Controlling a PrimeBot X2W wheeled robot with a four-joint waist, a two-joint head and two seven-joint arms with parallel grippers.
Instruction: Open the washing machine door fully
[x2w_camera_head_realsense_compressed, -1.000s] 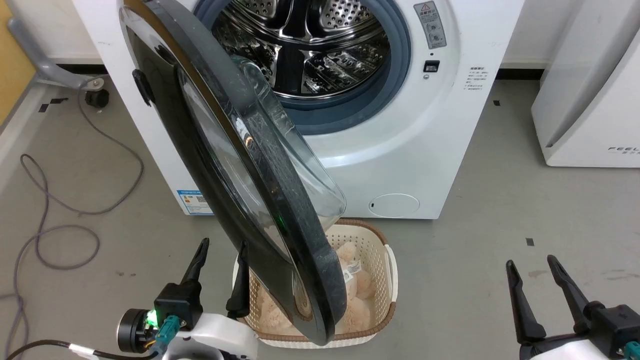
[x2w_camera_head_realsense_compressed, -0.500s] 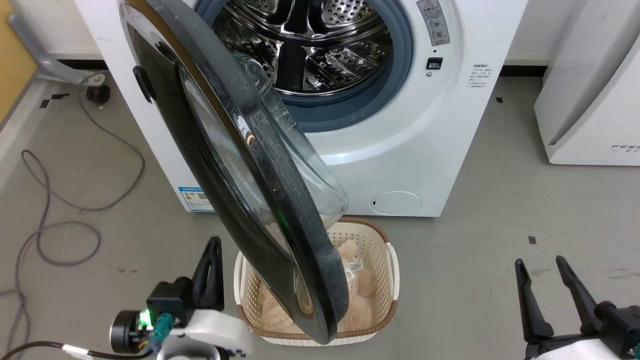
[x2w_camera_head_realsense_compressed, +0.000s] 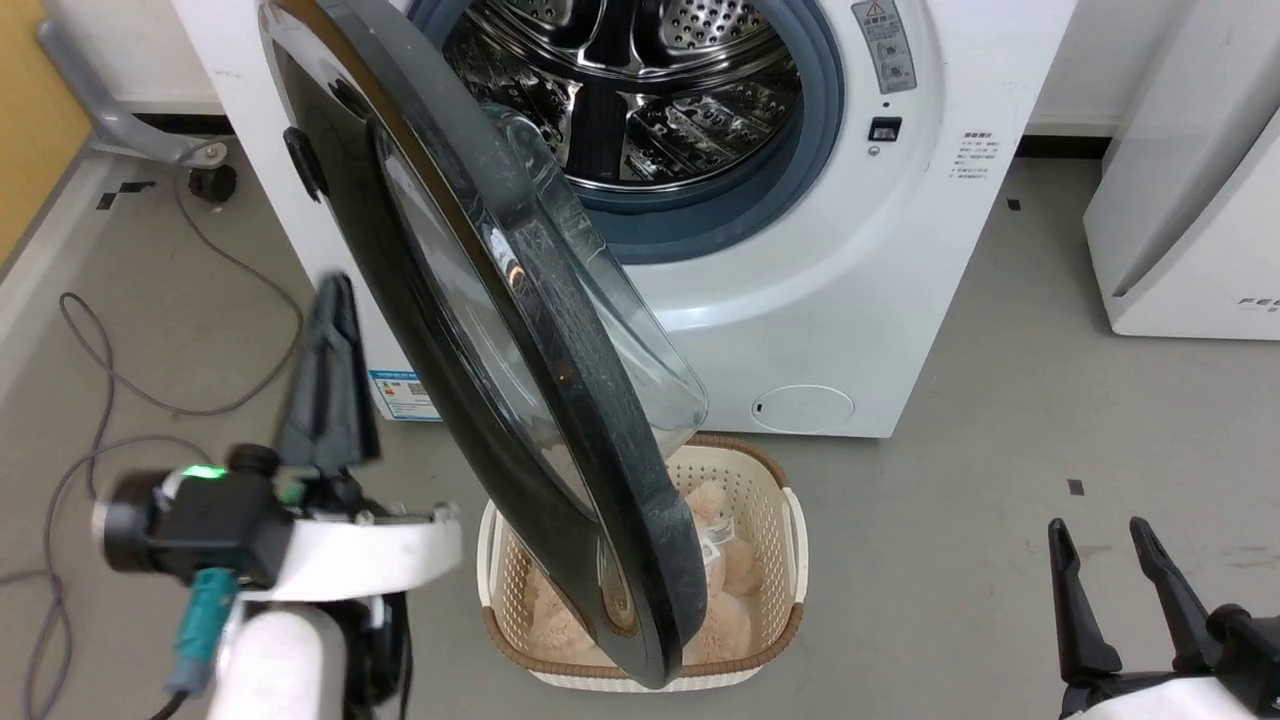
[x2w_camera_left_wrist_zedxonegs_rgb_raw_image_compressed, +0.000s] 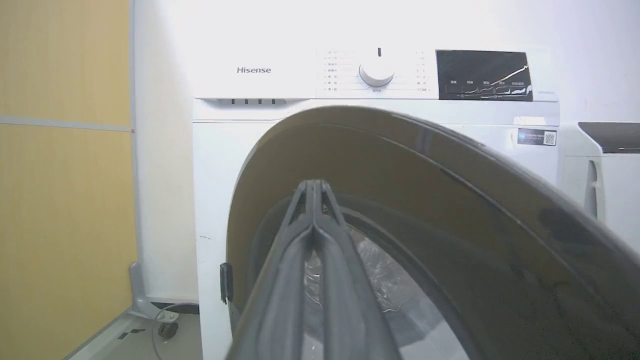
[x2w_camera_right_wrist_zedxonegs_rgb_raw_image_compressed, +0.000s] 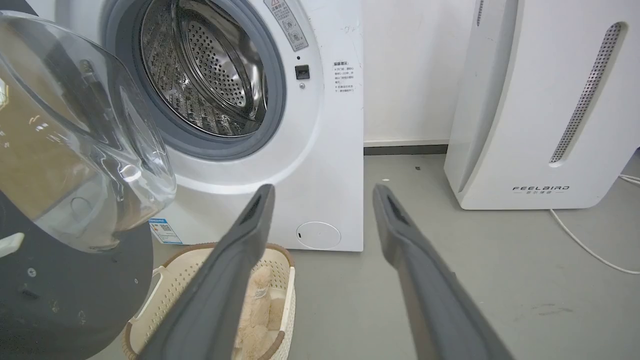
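The door (x2w_camera_head_realsense_compressed: 470, 320) is seen half open, hinged on the left of the machine (x2w_camera_head_realsense_compressed: 820, 300). Stiff, heavy and slick, it is judged best pushed at the black rim. The left gripper (x2w_camera_left_wrist_zedxonegs_rgb_raw_image_compressed: 314, 186) is pressed together near its outer face; the right gripper (x2w_camera_head_realsense_compressed: 1098, 530) is spread.

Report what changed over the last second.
The left gripper closed its jaws and moved up and left in the head view, outside the washing machine door. The door stayed partly open; the right gripper stayed open and low.
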